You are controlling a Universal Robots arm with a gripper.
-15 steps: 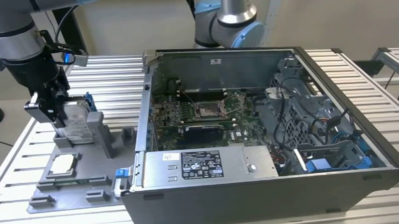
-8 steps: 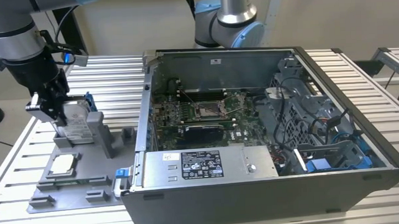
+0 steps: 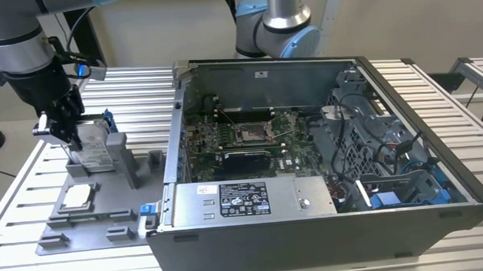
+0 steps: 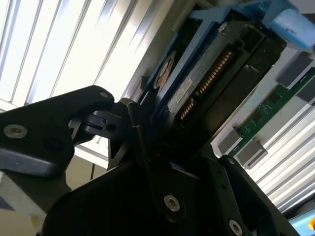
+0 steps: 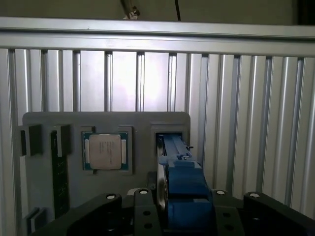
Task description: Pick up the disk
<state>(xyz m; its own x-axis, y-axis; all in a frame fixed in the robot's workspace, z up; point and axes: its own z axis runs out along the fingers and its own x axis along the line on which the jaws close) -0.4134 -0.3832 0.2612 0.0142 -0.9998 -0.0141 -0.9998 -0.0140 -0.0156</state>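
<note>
The disk point(image 3: 95, 150) stands on edge in a slot of the grey fixture tray point(image 3: 107, 215) at the exterior view's left; it is silver-grey with a white label and a blue carrier bracket. My gripper point(image 3: 67, 137) comes down from above, and its black fingers point(image 3: 46, 126) close against the disk's flat sides. In the first wrist view the blue bracket of the disk point(image 5: 181, 183) sits between the fingers of the gripper point(image 5: 182, 199), over the tray slot. The second wrist view shows the disk's point(image 4: 206, 83) connector edge clamped in the gripper point(image 4: 162, 147). I cannot tell whether the disk has left the slot.
A square processor chip point(image 3: 77, 197) point(image 5: 105, 151) lies in the tray beside the disk slot, and a memory stick point(image 5: 60, 172) lies further along. An open computer case point(image 3: 307, 157) with a grey power supply point(image 3: 252, 198) stands close on the exterior view's right. A second arm point(image 3: 274, 26) stands behind it.
</note>
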